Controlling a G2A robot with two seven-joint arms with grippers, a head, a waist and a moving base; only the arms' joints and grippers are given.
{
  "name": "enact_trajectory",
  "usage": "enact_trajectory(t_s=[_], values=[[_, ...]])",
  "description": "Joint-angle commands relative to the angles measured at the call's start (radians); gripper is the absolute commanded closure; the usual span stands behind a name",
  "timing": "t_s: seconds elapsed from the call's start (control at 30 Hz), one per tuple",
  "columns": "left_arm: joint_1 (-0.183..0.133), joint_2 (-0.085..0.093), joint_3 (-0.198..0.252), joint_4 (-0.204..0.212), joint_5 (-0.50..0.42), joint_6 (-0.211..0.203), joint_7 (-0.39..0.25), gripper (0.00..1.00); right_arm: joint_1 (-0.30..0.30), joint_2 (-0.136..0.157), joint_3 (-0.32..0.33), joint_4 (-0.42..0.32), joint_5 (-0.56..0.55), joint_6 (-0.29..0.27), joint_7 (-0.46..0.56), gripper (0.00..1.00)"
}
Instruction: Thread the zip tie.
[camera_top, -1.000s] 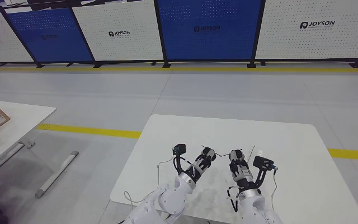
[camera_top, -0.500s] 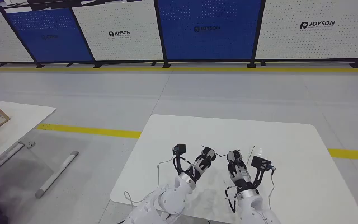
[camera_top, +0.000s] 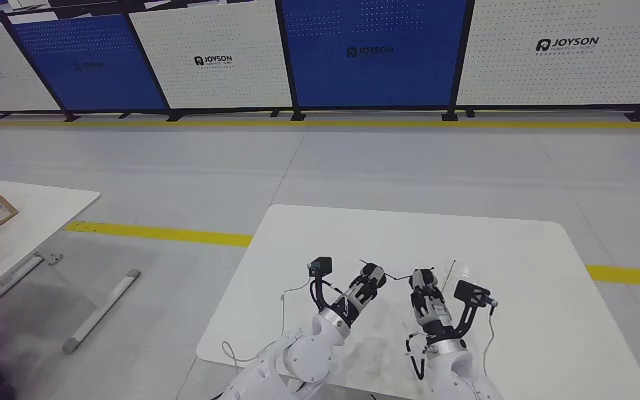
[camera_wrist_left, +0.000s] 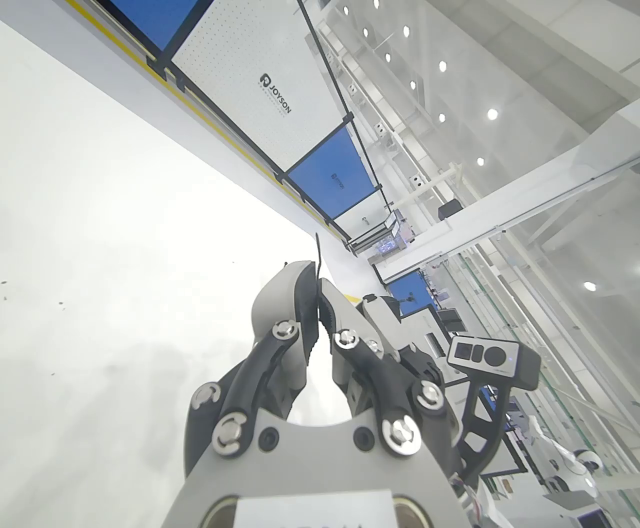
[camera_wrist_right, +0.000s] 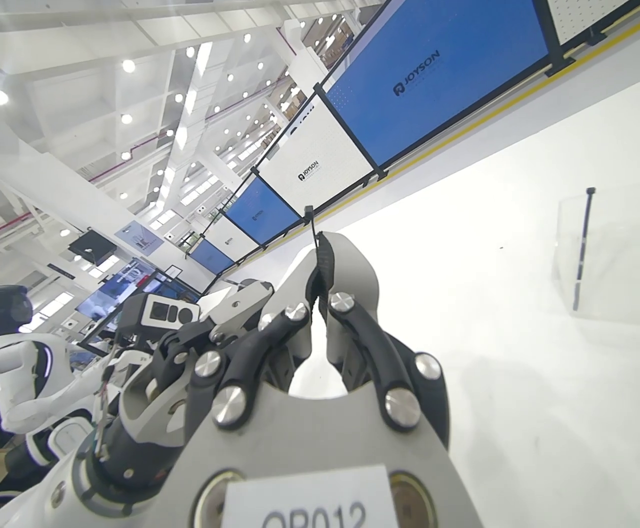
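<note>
Right pincer (camera_wrist_right: 320, 250) has drifted a touch back out from the left pincer (camera_wrist_left: 318, 292) compared with half a second ago, otherwise nothing's really shifted. Zip ties (camera_wrist_right: 312, 226): a head end pokes out just past the right pincer's tips, which are clamped tight on the strap. A pointed tail sticks out past the left pincer's tips, squeezed the same way. Looks like two ties, one held in each pincer, though I can't trace the middle. Both pincers sit side by side above the table (camera_top: 480, 235), tips close but apart. So my read: grabbing both ties is done, and the tail isn't in the head yet, so lining up and pushing through are still left. Well off to the right pincer's outer side, a spare tie (camera_wrist_right: 583, 240) stands in a clear box (camera_wrist_right: 605, 280). Writing-wise, the wall panels (camera_top: 372, 50) far beyond both pincers carry a logo, and there's a printed sticker (camera_wrist_right: 306, 500) on the right wrist.
</note>
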Motion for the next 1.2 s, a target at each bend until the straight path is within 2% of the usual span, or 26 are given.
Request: enact_trajectory(t_s=[0.0,0.53,0.9,1.17], values=[[0.000,0.000,0.000,0.000,0.000,0.000,0.000,1.00,0.001,-0.001,0.000,0.000,0.001,0.000,0.000,1.00],[0.000,0.000,0.000,0.000,0.000,0.000,0.000,1.00,0.021,-0.010,-0.015,0.014,-0.002,0.021,0.027,1.00],[0.000,0.000,0.000,0.000,0.000,0.000,0.000,1.00,-0.002,-0.010,0.008,0.003,0.014,-0.006,-0.004,1.00],[0.000,0.000,0.000,0.000,0.000,0.000,0.000,1.00,-0.005,-0.010,0.007,-0.001,0.006,-0.010,0.011,1.00]])
